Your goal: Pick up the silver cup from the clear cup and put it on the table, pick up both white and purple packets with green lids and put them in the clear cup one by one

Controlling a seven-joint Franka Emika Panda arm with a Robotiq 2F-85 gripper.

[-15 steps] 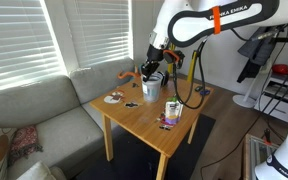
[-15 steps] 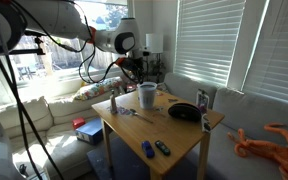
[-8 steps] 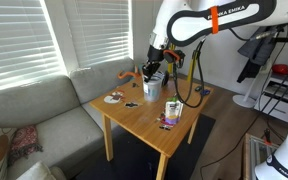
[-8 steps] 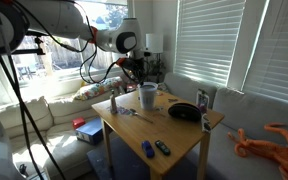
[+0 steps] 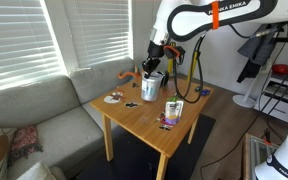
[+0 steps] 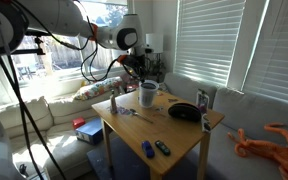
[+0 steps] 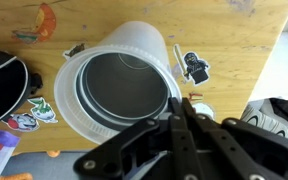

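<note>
Nesting, one silver cup (image 7: 124,95), one clear cup (image 7: 134,35)

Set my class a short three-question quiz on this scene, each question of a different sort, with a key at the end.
1. True or false: the silver cup stands on the table beside the clear cup.
2. Pick one. The hand is: A) closed at the cups' rim; B) wide open over bare wood; C) out of every view.
3. Short answer: how many packets are inside the clear cup?
Key: 1 false, it sits nested inside the clear cup; 2 A; 3 none.
</note>
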